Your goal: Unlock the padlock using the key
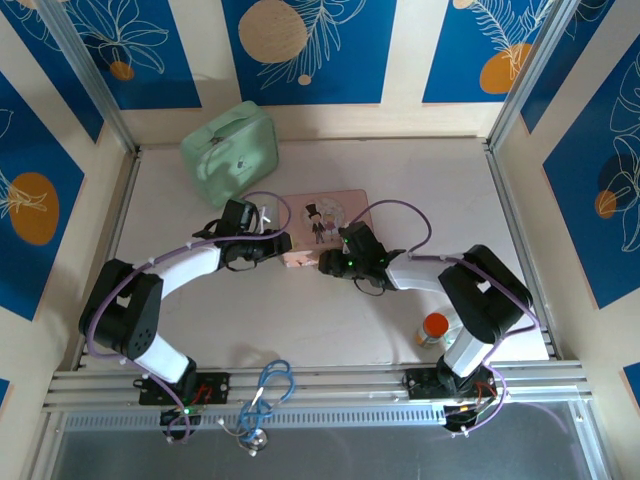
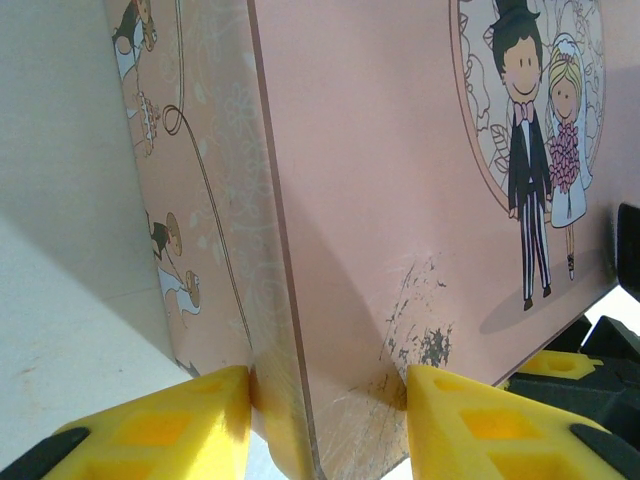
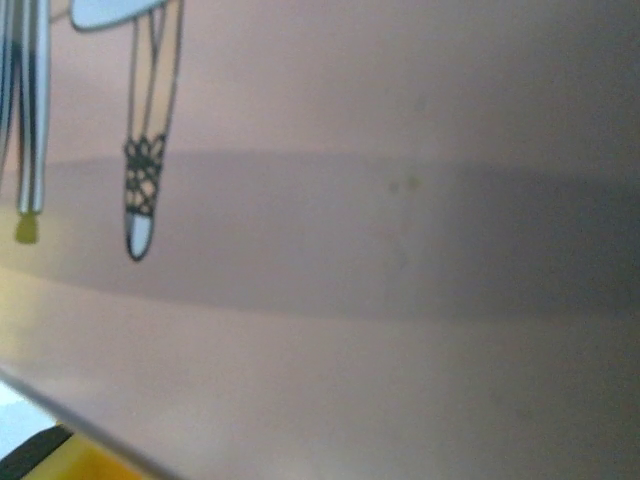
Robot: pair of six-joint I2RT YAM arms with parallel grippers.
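A pink picture tin (image 1: 325, 215) with a bride-and-groom drawing lies at the table's middle. My left gripper (image 1: 285, 250) is closing around its near left corner. In the left wrist view the yellow fingers (image 2: 190, 410) stand on both sides of that scratched corner (image 2: 330, 385), and it is still part open, closing on the tin (image 2: 400, 200). My right gripper (image 1: 325, 262) sits at the tin's front edge. Its camera is almost against the pink lid (image 3: 350, 150), with a sliver of yellow finger (image 3: 70, 462) at the bottom left. Its jaws are part open. The padlock and the key are hidden.
A mint-green case (image 1: 232, 150) stands at the back left. An orange-capped bottle (image 1: 434, 328) is beside the right arm's base. Blue cable loops (image 1: 272, 385) hang over the front rail. Metal frame posts border the table (image 1: 300, 320) on both sides.
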